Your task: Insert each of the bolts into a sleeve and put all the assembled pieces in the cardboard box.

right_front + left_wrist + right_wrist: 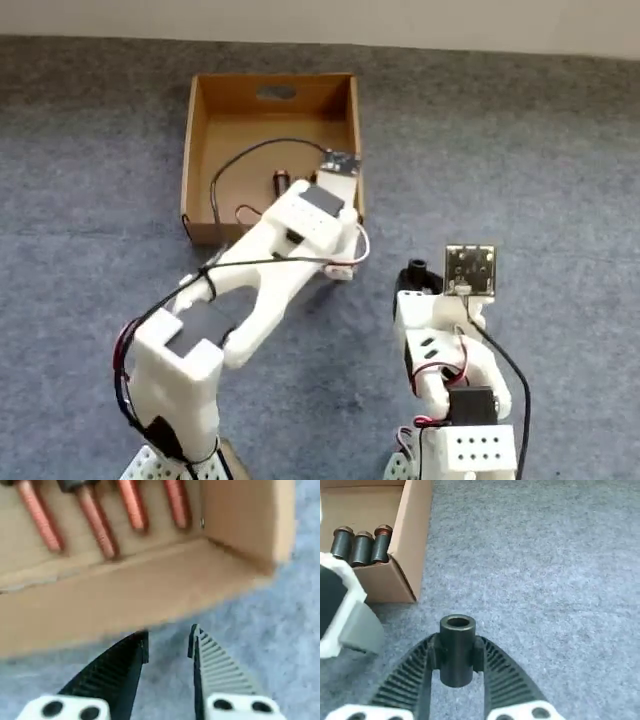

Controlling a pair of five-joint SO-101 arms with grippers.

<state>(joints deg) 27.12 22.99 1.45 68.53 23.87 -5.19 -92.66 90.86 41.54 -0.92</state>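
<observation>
The cardboard box (200,110) sits at the back of the table. Several assembled pieces (95,522), copper bolts in black sleeves, lie side by side inside it against its near wall; three of them (362,545) show end-on in the right wrist view. My left gripper (168,642) hangs open and empty just outside the box's near wall, by its right corner. My right gripper (456,662) is shut on a black sleeve (457,647), held upright with its hollow bore facing up. That sleeve (416,270) is to the right of the box, above the carpet.
Grey carpet (520,150) covers the table around the box. The left arm's white body (340,615) lies to the left of the right gripper, in front of the box. Its black cable (235,165) loops over the box's interior.
</observation>
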